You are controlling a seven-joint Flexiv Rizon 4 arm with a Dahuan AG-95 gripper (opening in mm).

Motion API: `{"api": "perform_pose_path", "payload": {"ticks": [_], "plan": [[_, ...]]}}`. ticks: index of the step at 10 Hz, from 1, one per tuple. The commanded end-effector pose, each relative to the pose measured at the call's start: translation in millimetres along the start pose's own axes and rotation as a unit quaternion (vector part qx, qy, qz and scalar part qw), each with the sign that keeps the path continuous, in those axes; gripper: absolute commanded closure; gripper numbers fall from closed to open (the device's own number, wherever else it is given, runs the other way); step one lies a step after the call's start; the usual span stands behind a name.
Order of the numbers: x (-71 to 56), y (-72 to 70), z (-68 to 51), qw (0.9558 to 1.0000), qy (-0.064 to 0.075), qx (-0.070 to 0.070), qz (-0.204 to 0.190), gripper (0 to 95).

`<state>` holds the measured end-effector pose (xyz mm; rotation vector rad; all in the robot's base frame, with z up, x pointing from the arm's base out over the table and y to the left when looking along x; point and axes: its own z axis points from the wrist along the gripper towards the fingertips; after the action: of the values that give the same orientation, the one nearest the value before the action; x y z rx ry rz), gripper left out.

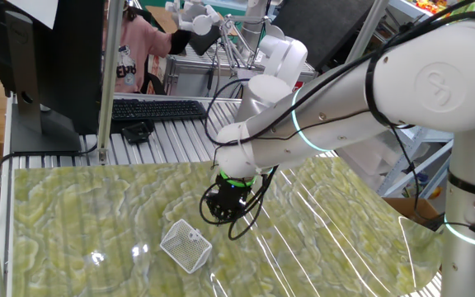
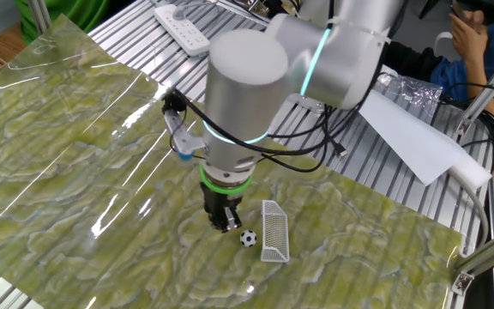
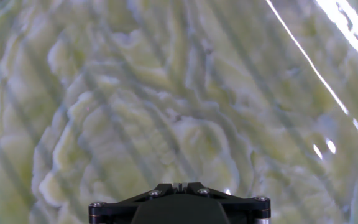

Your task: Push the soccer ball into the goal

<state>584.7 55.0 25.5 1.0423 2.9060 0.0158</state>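
The soccer ball [image 2: 248,239], white with black patches, lies on the green marbled mat between my gripper and the goal. The goal [image 2: 274,230], a small white mesh net, stands just right of the ball with its open side toward it; it also shows in one fixed view [image 1: 186,244]. My gripper [image 2: 227,225] points straight down, its tips low over the mat just left of the ball, and looks shut and empty. It also shows in one fixed view [image 1: 225,206]. The hand view shows only the mat and the closed fingertips [image 3: 179,185]. I cannot make out the ball in one fixed view.
The green marbled mat [image 2: 75,154] covers the ribbed metal table. A keyboard [image 1: 155,109] and a monitor [image 1: 48,58] stand at the table's back. A white power strip [image 2: 181,27] and a white sheet [image 2: 410,137] lie beyond the mat. People are nearby.
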Motion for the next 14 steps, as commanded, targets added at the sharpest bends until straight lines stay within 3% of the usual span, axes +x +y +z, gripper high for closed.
{"api": "perform_pose_path", "payload": {"ticks": [1, 3, 7, 14], "plan": [[2.6, 1.6, 0.5, 0.9950, 0.032, -0.031, 0.090, 95.0], [10.2, 8.3, 0.7, 0.9965, 0.023, -0.021, 0.077, 95.0], [33.2, 24.9, 1.3, 0.9955, 0.023, -0.021, 0.090, 95.0], [35.5, 27.9, 3.9, 0.9942, 0.033, -0.032, 0.097, 95.0]]}}
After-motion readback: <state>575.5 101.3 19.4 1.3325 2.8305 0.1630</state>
